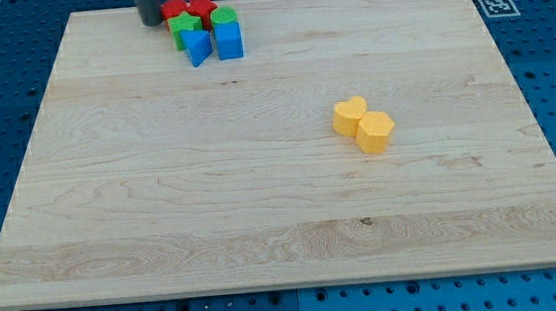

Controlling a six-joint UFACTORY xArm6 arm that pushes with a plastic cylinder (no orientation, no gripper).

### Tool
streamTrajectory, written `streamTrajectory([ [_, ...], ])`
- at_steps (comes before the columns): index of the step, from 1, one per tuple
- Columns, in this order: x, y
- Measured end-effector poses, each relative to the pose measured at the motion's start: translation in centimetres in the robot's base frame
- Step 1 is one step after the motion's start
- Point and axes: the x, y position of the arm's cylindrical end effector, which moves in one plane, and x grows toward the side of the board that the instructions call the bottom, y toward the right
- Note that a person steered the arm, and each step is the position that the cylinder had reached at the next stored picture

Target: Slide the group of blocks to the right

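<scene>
A tight group of blocks sits at the view's top left of the wooden board [161, 185]: a red block [173, 8], a red star block [203, 7], a green block [185, 27], a green block [225, 19], a blue block [198, 47] and a blue cube [229, 41]. My tip [152, 21] stands just left of the group, next to the red block and the left green block; whether it touches them I cannot tell.
A yellow heart block [350, 116] and a yellow hexagon block [376, 131] lie touching each other right of the board's middle. A black-and-white marker tag [496, 5] sits off the board's top right corner.
</scene>
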Motion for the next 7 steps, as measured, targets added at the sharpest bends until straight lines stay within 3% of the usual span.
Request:
streamTrajectory([
  [2,0.0,3.7],
  [4,-1.6,-1.6],
  [5,-3.1,-1.3],
  [7,-3.0,4.7],
])
